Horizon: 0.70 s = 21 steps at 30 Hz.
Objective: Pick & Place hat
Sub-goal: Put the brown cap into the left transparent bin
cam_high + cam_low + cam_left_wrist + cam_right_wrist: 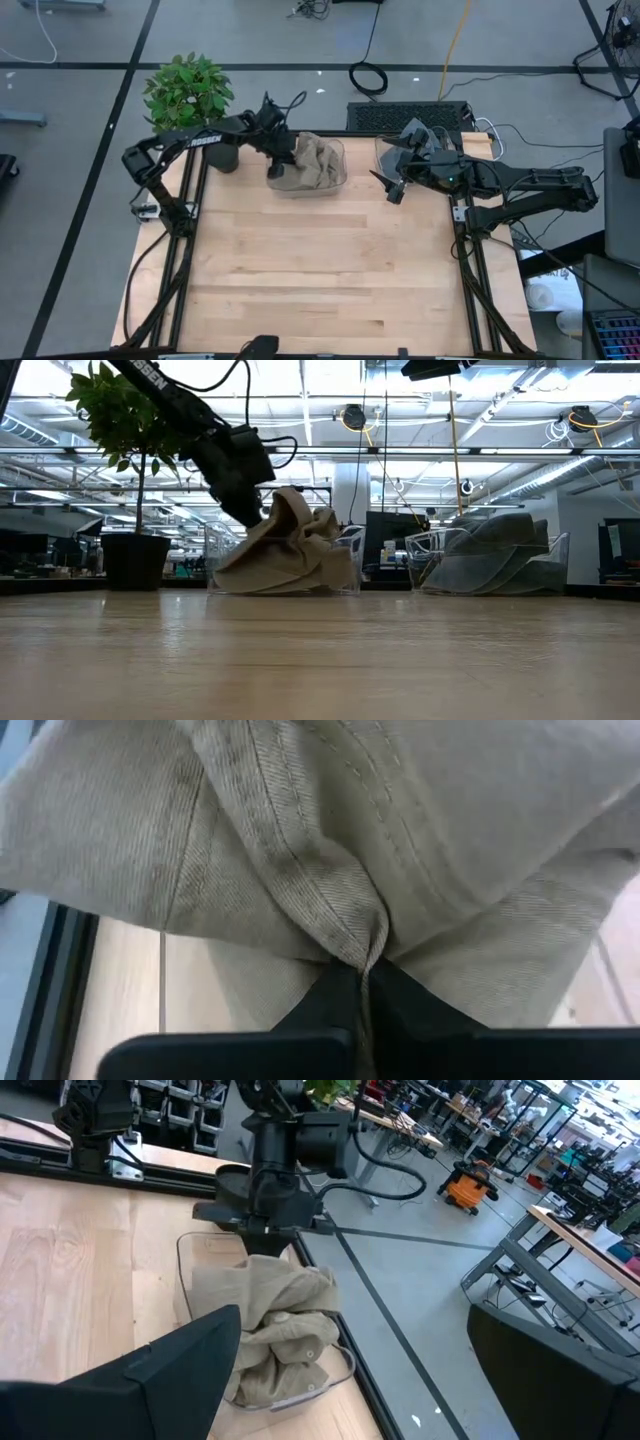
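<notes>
While the wooden worktop point(330, 270) fills the middle and lower part of the high view, everything at work sits along its far edge near the top of the frame. At upper left a potted plant point(188, 95) stands at the worktop's corner, and the left arm reaches past it toward the picture's centre. A clear plastic bin point(335, 178) sits just right of that arm's end, with a crumpled tan hat point(318, 162) bunched in it and rising above its rim. The left claw point(288, 158) is pinched tight on a fold of the hat; the left wrist view shows a stitched seam point(350, 910) gathered between the two dark fingers point(325, 1005). Right of centre a second clear bin point(384, 152) holds grey hats point(490, 555), seen stacked in the low view. Over it the right claw point(392, 185) hovers with its fingers spread wide, holding nothing.
</notes>
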Tool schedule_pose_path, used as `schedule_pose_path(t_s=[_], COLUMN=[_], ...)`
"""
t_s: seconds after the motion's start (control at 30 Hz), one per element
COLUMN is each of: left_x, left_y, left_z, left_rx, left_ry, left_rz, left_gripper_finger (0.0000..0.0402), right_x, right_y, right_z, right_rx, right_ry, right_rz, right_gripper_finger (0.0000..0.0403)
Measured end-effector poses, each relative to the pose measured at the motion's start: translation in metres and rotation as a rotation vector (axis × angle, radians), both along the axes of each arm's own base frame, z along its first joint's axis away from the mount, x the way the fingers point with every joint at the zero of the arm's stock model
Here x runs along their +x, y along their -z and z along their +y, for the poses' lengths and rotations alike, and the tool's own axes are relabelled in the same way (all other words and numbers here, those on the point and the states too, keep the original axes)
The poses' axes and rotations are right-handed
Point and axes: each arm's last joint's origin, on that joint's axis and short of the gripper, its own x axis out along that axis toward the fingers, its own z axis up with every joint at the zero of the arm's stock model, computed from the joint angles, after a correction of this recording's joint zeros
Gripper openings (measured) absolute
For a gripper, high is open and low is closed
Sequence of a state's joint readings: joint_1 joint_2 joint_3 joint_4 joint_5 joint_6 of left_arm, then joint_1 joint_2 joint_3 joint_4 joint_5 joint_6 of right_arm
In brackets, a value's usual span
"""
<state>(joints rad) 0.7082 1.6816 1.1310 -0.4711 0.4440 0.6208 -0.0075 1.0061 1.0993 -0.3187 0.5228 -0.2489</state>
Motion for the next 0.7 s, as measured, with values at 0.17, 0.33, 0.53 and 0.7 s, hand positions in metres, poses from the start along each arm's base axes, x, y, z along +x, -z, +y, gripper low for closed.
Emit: schedule_pose_path(t_s=[0.17,0.33,0.53,0.7], left_x=[-0.004,-0.005,-0.009,-0.017], left_y=[0.01,0.012,-0.008,-0.034], left_z=[-0.004,-0.004,-0.007,-0.016], left_rx=[-0.016,-0.061,-0.101,-0.052], left_ry=[-0.035,-0.121,-0.248,-0.287], left_rz=[0.044,0.059,0.029,-0.012], left_gripper_finger=[0.0011,0.0022,0.0053,0.0085], right_x=[0.0,0.0,0.0,0.0], right_y=[0.0,0.0,0.0,0.0], right_z=[0.0,0.0,0.0,0.0], right_rx=[0.0,0.0,0.0,0.0], right_ry=[0.0,0.0,0.0,0.0], right_rz=[0.0,0.0,0.0,0.0], right_gripper_finger=[0.038,0.038,0.038,0.038])
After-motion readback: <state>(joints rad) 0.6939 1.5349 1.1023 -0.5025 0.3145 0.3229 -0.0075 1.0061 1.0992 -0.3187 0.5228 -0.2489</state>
